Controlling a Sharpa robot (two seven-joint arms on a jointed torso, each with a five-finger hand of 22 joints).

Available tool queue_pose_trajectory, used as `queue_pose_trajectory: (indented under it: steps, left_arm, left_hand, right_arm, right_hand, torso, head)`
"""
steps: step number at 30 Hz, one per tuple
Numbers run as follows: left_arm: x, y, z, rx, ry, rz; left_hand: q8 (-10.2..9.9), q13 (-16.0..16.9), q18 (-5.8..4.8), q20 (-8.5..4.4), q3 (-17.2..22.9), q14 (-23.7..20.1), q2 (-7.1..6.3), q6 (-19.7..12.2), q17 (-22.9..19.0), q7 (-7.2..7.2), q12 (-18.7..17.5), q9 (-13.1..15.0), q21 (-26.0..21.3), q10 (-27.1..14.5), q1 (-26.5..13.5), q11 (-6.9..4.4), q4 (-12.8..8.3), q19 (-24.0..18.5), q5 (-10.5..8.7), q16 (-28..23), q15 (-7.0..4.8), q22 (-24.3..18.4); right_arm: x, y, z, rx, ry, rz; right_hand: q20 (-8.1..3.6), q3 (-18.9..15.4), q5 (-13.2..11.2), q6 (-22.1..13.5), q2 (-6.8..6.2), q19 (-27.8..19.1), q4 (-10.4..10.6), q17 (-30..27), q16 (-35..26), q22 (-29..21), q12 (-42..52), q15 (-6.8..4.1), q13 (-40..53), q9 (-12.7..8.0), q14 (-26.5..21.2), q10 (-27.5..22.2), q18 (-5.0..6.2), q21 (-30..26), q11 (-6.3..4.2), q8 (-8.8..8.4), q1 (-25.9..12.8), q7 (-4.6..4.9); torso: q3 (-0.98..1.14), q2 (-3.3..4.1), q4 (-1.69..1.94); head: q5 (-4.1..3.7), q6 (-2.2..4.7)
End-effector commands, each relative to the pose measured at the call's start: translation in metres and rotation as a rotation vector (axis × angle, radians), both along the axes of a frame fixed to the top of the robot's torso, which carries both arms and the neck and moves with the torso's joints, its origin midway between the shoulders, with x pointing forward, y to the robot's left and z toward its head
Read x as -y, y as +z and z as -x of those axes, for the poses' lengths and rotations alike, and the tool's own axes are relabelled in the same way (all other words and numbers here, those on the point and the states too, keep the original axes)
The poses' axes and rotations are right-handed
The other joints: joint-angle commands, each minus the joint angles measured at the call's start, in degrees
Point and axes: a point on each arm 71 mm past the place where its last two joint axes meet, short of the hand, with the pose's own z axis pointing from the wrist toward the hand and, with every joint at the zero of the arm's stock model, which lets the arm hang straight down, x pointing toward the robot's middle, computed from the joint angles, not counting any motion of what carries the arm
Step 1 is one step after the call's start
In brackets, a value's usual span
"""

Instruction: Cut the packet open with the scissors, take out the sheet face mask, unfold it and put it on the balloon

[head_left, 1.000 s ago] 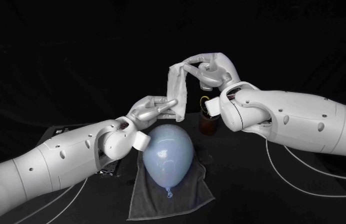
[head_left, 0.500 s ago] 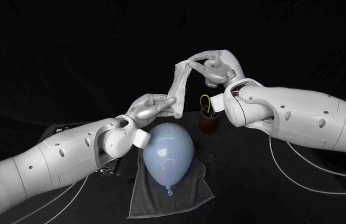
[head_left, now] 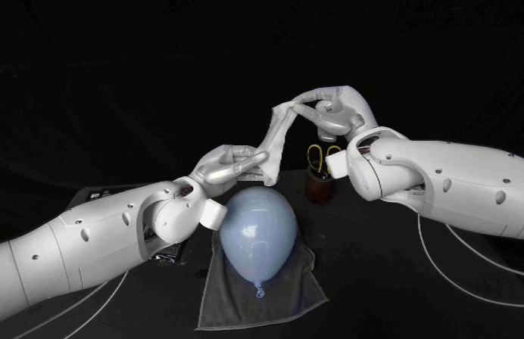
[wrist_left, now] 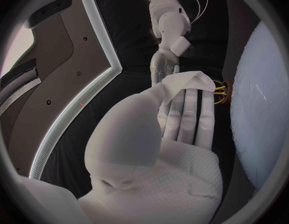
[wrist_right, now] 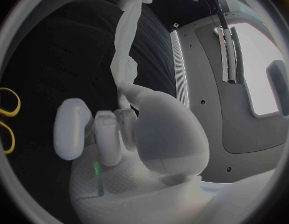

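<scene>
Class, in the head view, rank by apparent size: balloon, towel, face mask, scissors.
1. towel, partly under the balloon
2. balloon
3. face mask, a narrow strip, raised nearer the camera
4. scissors, handles showing

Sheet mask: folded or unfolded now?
Folded: the sheet mask is held as a narrow strip between left hand and right hand, above the balloon.

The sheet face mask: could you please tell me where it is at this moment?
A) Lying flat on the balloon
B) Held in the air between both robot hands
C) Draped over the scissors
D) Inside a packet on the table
B: the sheet face mask stretches in the air from the left robot hand up to the right robot hand, above the balloon.
</scene>
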Motion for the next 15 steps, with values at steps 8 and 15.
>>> queue_pose_trajectory:
  steps: [8,15]
  left_arm:
    - [0.004,0.001,0.008,-0.031,-0.067,0.013]
    - [0.003,0.0,0.009,-0.054,-0.082,0.011]
  left_hand:
    - [-4.01,-0.08,0.62,0.06,1.86,0.09,-1.2,-5.89,0.85,2.32,0.02,1.03,0.5,-0.21,-1.45,1.32,-1.43,0.18,0.11,0.28,0.7,0.03]
    - [-6.23,-0.02,0.78,0.72,0.0,-0.25,-2.89,-8.3,1.9,3.49,-0.55,0.0,0.05,-1.76,-9.07,2.39,4.13,-0.13,0.11,0.79,1.22,-0.3]
  right_arm:
    - [-0.015,-0.007,0.01,-0.035,0.064,0.006]
    - [-0.018,-0.007,0.016,-0.024,0.076,-0.004]
  right_hand:
    - [-0.39,0.2,0.13,0.29,0.44,-0.17,-0.06,15.05,0.2,10.5,0.07,-0.5,10.36,0.06,6.09,2.52,0.4,-0.2,-0.28,0.23,-0.05,-0.03]
    - [-0.38,0.24,0.13,0.26,0.46,-0.2,-0.07,15.05,0.2,10.48,0.05,-0.5,10.35,0.08,6.09,2.5,0.41,-0.29,-0.27,0.25,-0.07,-0.02]
  torso:
    - [-0.07,-0.01,-0.02]
    - [0.02,-0.06,-0.01]
  head:
    - [0.42,-0.08]
    - [0.81,-0.4]
